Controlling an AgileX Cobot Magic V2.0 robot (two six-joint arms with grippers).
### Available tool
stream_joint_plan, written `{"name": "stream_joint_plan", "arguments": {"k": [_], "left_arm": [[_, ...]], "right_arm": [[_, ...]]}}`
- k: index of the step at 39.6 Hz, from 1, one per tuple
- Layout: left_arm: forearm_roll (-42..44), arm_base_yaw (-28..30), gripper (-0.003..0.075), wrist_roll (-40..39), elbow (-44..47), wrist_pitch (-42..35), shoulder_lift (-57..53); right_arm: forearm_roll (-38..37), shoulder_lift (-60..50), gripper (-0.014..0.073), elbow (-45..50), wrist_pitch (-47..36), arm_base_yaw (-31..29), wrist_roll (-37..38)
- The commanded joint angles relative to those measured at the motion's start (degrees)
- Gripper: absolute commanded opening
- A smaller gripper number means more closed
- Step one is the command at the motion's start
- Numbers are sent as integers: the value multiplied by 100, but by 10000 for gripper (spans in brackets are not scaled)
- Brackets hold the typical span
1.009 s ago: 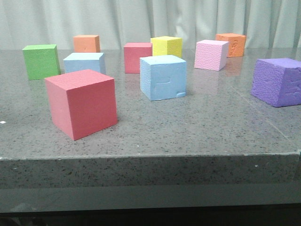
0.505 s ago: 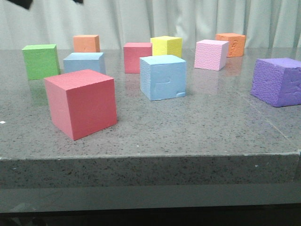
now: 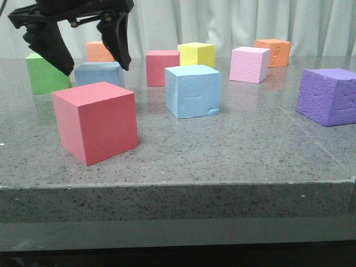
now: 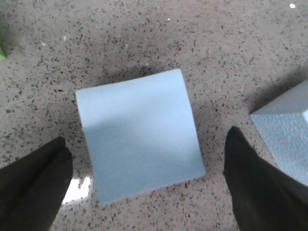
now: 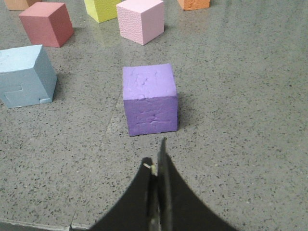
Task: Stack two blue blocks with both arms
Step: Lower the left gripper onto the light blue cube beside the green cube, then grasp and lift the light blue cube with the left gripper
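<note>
From the front, the left pincer hangs over the far-left part of the grey surface, its two dark fingers spread wide above the rear blue block. That block sits between the green cube and the dark pink cube, behind the big red cube. The front blue block stands near the middle, well apart from the purple cube at the right. The right pincer is not in this view.

In the left wrist view, the rear blue block lies squarely between the parted fingertips, its top face slightly rotated against them; neither finger touches it. The corner of another pale blue cube shows at the edge.

In the right wrist view, the right pincer has its fingers pressed together, holding nothing, with the purple cube just ahead and the front blue block off to one side.

The blocks look like light foam, soft enough to dent, with a matte, grippy skin. I would take the block by two opposite side faces, mid-height, with a gentle squeeze.
</note>
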Motion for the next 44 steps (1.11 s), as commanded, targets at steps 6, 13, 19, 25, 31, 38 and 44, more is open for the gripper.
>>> {"name": "stream_joint_plan", "arguments": {"k": [6, 13, 19, 25, 31, 38, 44], "left_arm": [[-23, -31, 617, -99, -499, -145, 14], [-35, -31, 617, -177, -538, -104, 42], [-35, -31, 617, -177, -538, 46, 159], [-35, -31, 611, -177, -538, 61, 200], [-35, -31, 450, -177, -569, 61, 189], [-35, -31, 264, -177, -597, 91, 179], [-14, -31, 241, -177, -1023, 527, 179]], "right_arm": [[48, 15, -67, -155, -444, -39, -69], [48, 15, -67, -155, -437, -39, -69], [48, 15, -67, -155, -437, -39, -69], [48, 15, -67, -155, -437, -39, -69], [48, 15, -67, -155, -437, -39, -69], [48, 15, -67, -155, -437, -39, -69], [48, 15, -67, -155, -437, -39, -69]]}}
